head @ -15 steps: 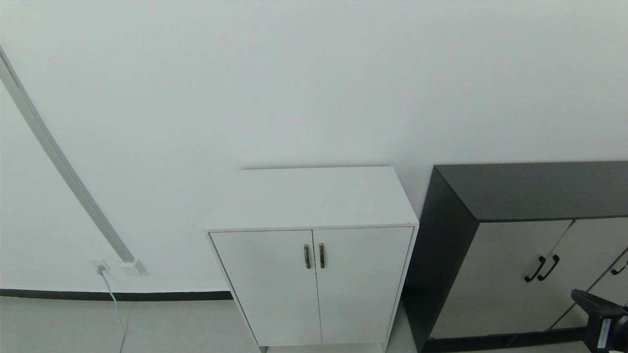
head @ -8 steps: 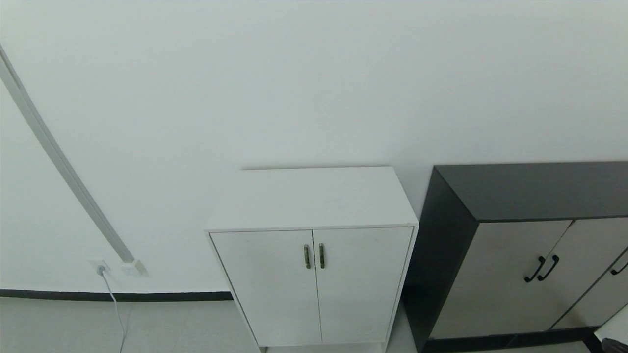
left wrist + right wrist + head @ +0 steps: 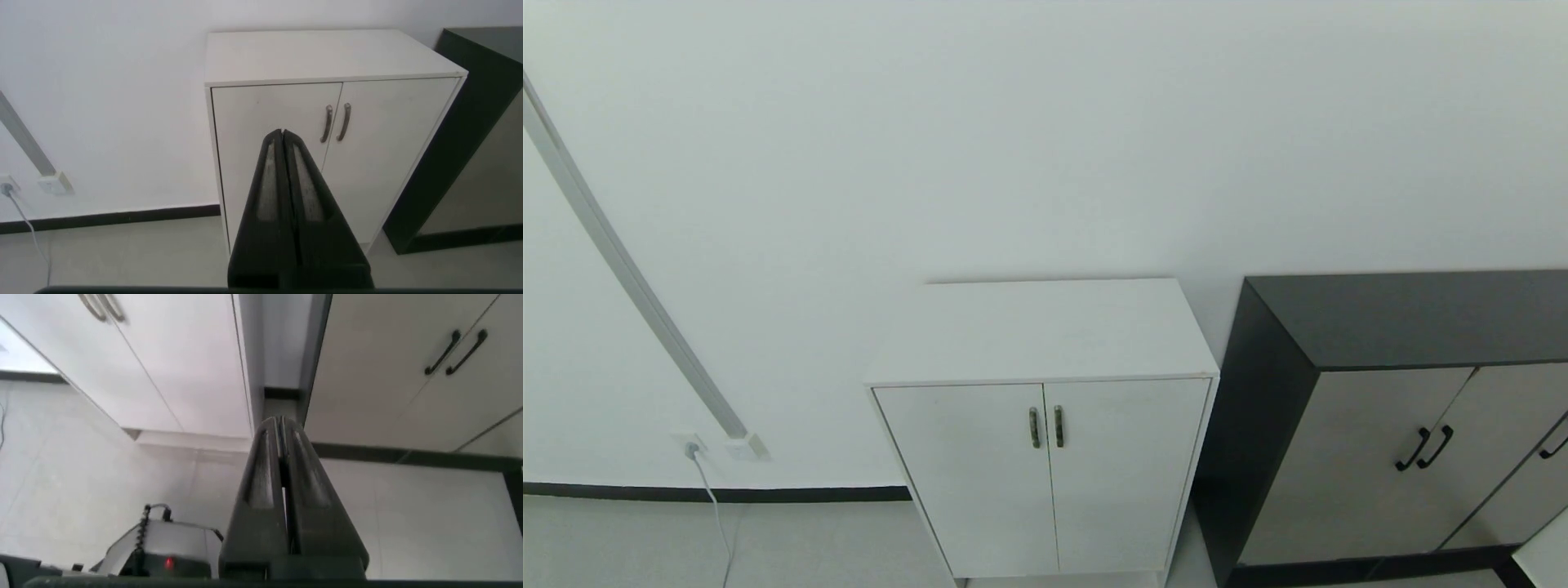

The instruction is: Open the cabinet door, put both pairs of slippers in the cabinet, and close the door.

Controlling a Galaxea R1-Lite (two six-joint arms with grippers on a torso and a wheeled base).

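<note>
Both cabinet doors (image 3: pixel 384 147) beyond left tool (image 3: pixel 283 134)

Pale floor (image 3: pixel 809 547), dark skirting (image 3: pixel 768 492) along its far edge. White cabinet (image 3: pixel 1045 457) stands on it at the far wall, both doors shut. Dark cabinet (image 3: pixel 1380 408) just to its right, also on the floor. Cable (image 3: pixel 715 514) hangs toward the floor at left.

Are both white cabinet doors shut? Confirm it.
Yes, both doors of the white cabinet lie flush, with the handles side by side.
</note>
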